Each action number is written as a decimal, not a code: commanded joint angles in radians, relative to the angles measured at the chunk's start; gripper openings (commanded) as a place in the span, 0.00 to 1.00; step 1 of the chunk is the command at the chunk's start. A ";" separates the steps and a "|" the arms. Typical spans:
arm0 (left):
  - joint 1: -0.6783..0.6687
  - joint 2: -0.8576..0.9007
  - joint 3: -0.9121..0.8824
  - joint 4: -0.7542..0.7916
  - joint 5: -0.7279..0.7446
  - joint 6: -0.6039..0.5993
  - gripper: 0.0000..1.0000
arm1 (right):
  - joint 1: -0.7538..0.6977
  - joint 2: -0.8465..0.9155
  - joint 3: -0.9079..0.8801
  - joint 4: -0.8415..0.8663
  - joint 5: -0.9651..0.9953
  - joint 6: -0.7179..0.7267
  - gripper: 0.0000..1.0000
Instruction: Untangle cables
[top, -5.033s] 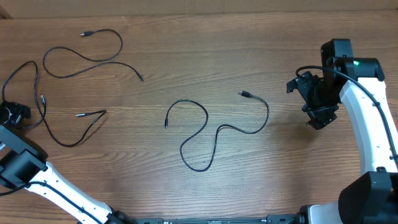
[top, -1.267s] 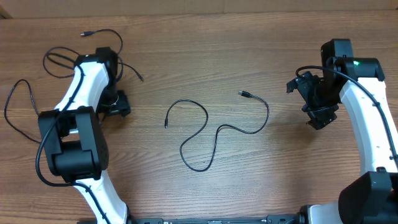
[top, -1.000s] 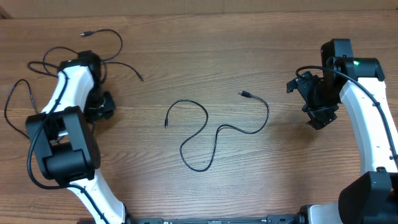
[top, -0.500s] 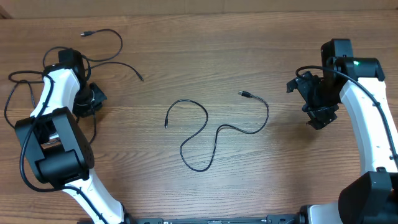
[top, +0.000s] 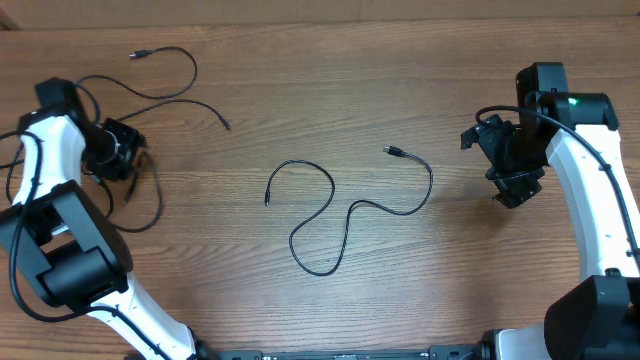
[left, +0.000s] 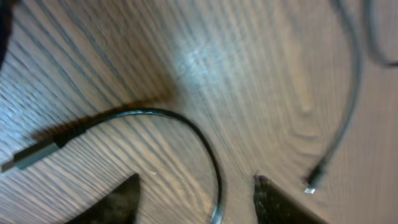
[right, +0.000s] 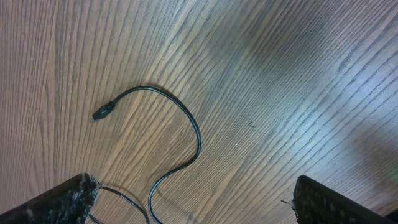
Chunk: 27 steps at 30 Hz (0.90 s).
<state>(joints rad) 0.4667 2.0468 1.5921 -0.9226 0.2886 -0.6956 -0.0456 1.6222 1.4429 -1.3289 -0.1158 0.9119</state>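
Swung farther toward the counter's (top: 300, 80) left edge than half a second ago, dragging the lower left-hand cable (left: 149, 111) along. Left gripper (top: 118, 152) now released, one cord lying loose between its tips. Middle cable (top: 431, 185) unmoved mid-counter. Right gripper (top: 515, 188) unchanged, spread wide, empty.

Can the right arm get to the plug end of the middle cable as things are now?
Probably yes. The right gripper is open and empty, and only bare table lies between it and the middle cable's plug; no other cable crosses there.
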 joint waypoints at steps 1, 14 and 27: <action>0.044 0.000 0.091 -0.043 0.079 0.067 0.72 | -0.002 -0.009 0.017 0.000 0.002 -0.004 1.00; 0.249 0.001 0.239 -0.377 -0.342 0.087 1.00 | -0.002 -0.009 0.017 0.000 0.002 -0.004 1.00; 0.318 0.001 -0.129 -0.093 -0.280 0.169 0.88 | -0.002 -0.009 0.017 0.000 0.002 -0.004 1.00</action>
<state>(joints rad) 0.7834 2.0487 1.5120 -1.0657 -0.0303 -0.5831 -0.0456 1.6222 1.4429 -1.3300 -0.1158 0.9119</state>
